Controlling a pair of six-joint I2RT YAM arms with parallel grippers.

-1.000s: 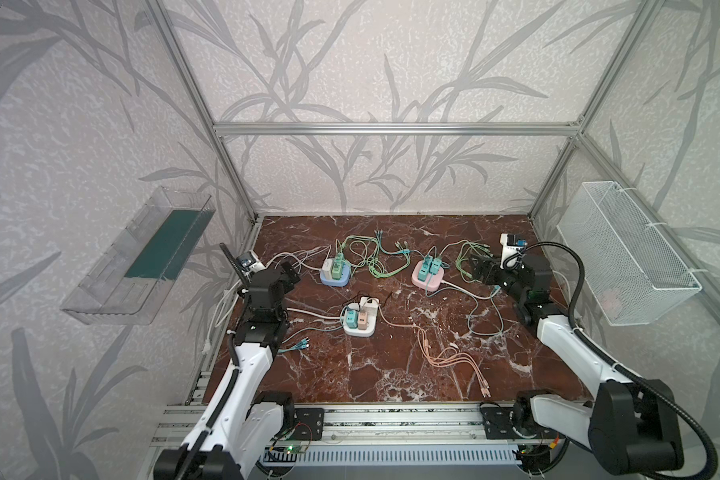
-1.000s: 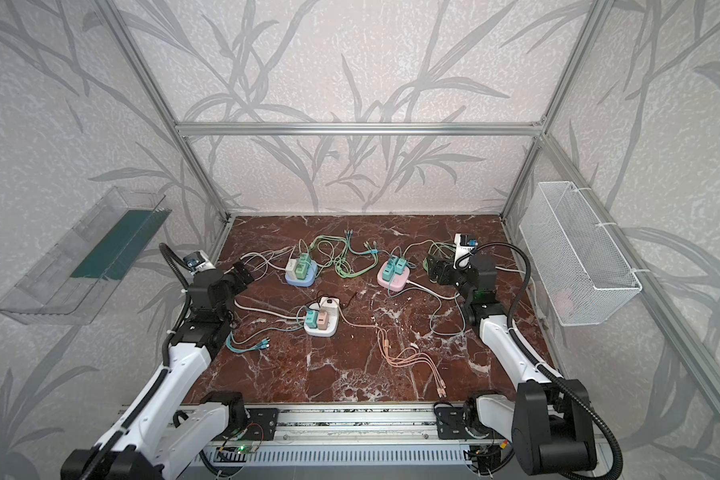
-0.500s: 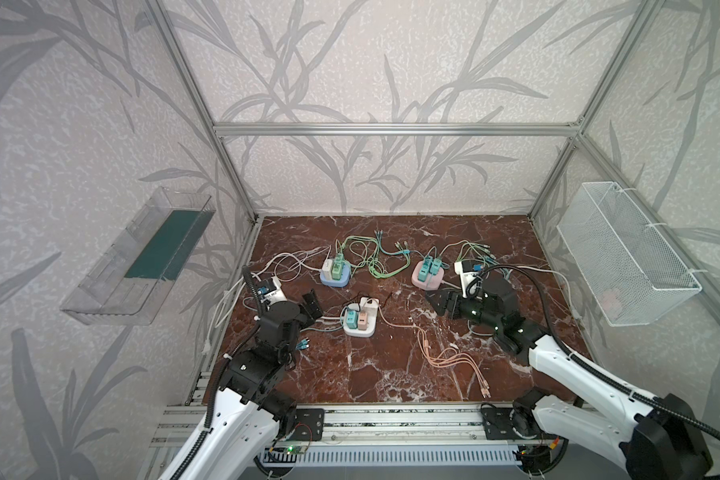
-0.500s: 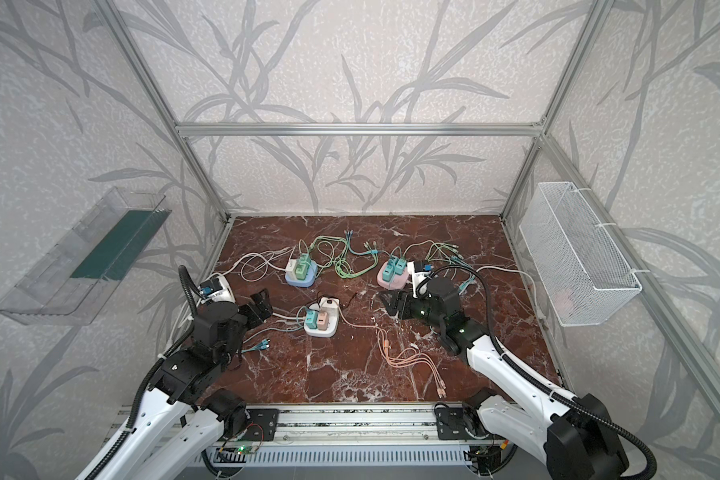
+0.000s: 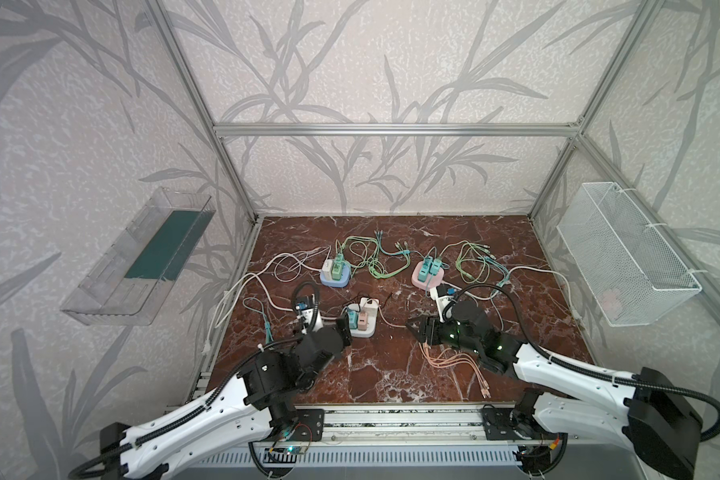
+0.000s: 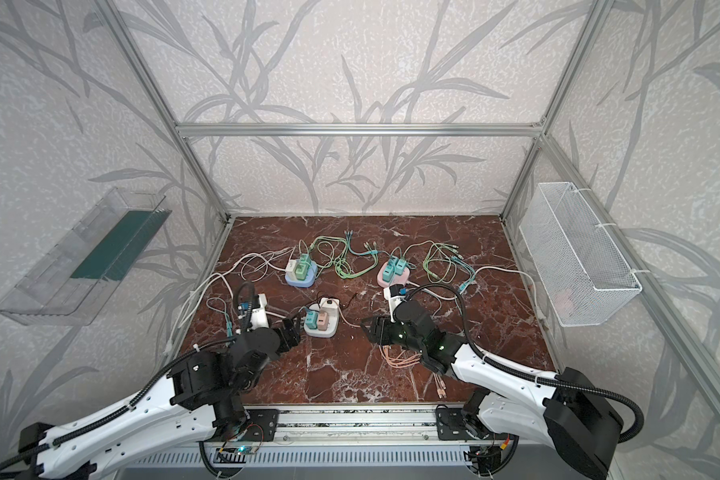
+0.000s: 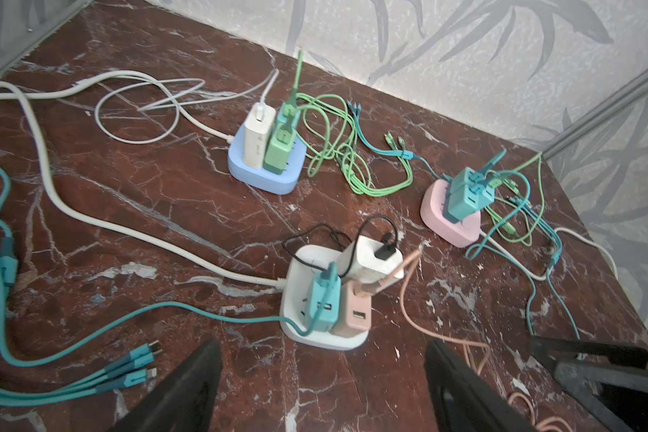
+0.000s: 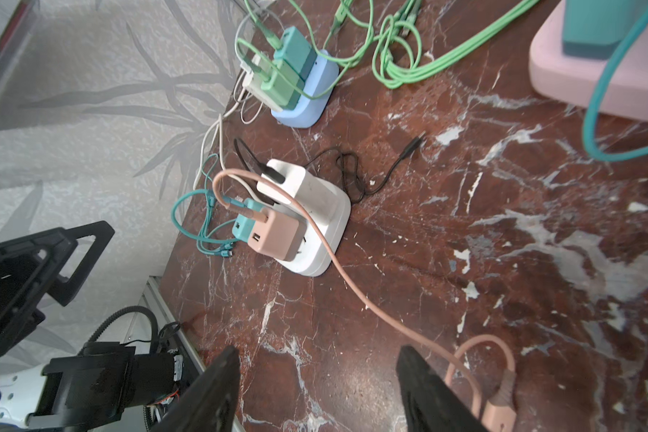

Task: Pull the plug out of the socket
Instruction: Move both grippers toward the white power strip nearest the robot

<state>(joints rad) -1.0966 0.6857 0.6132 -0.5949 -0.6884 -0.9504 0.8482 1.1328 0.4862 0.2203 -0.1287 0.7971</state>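
Three sockets sit on the counter (image 5: 383, 376): a blue socket (image 5: 333, 281) far left, a pink socket (image 5: 417, 282) far right, and a white socket (image 5: 373, 330) nearer, in the middle. Both arms face the white socket. It carries a teal plug (image 7: 324, 303) and a tan plug (image 7: 354, 314) side by side on its near edge, both upright and fully seated, with a white charger (image 7: 371, 260) just behind them.

The left hand (image 5: 345, 328) hovers well above the counter, just left of this socket, with its fingers apart and empty. In the left wrist view the two plugs sit centred between the fingers, which suggests it is lining up to close on a plug or on the base. The right hand (image 5: 416, 328) is near on the right, fingers also apart and nothing held, above the tan cable (image 8: 500, 404) that trails from the tan plug.

Probably one hand will pin the light base while the other pulls straight up. I cannot tell which plug is meant.
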